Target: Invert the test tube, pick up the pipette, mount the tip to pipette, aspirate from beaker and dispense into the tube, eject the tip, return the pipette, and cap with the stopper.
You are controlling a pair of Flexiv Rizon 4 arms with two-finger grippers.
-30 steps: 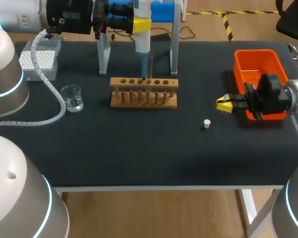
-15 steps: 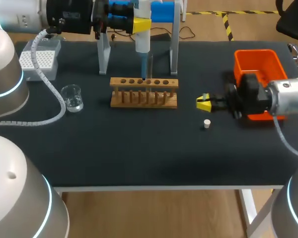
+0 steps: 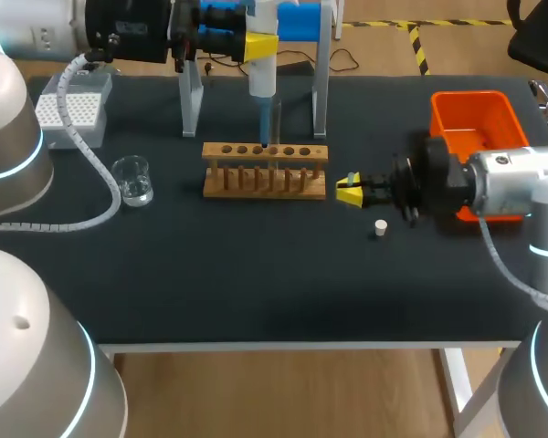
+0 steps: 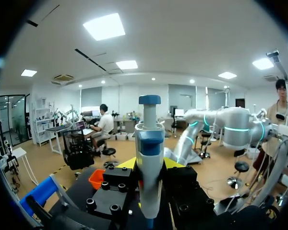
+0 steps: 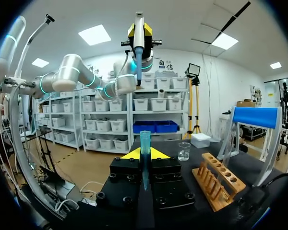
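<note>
The pipette point(image 3: 261, 64) is held upright over the far half of the tabletop point(image 3: 256, 274). Its long axis is vertical, with the plunger end turned to 12 o'clock and the blue tip point(image 3: 264, 123) pointed to 6 o'clock, straight down at the wooden rack point(image 3: 265, 171). It is gripped across its body by the left gripper point(image 3: 256, 43), whose fingers are closed on it from two sides. In the left wrist view the pipette point(image 4: 149, 158) is seen standing between the yellow fingertips point(image 4: 126, 164).

A clear test tube point(image 3: 276, 117) stands upright in the rack, just beside the tip. Whether the tip is inside the tube cannot be told.

The right gripper point(image 3: 350, 191) is held horizontal and pointed toward 9 o'clock, just off the rack's 3 o'clock end. It is almost closed. In the right wrist view a slim pale blue tapered piece point(image 5: 144, 167) is seen upright in line with this gripper point(image 5: 145, 152), wide end up and point down. The fingers are closed on it. The rack point(image 5: 217, 181) lies beside that gripper, and the pipette point(image 5: 139, 38) is seen high above.

The white stopper point(image 3: 380, 227) rests on the tabletop at 5 o'clock of the right gripper, apart from it. The orange bin point(image 3: 475, 123) is at 2 o'clock of that gripper. The beaker point(image 3: 132, 180), with some clear liquid in it, stands at 9 o'clock of the rack, and the tip box point(image 3: 70, 108) is at 11 o'clock of the beaker. The pipette stand point(image 3: 321, 91) is at 12 o'clock of the rack.
</note>
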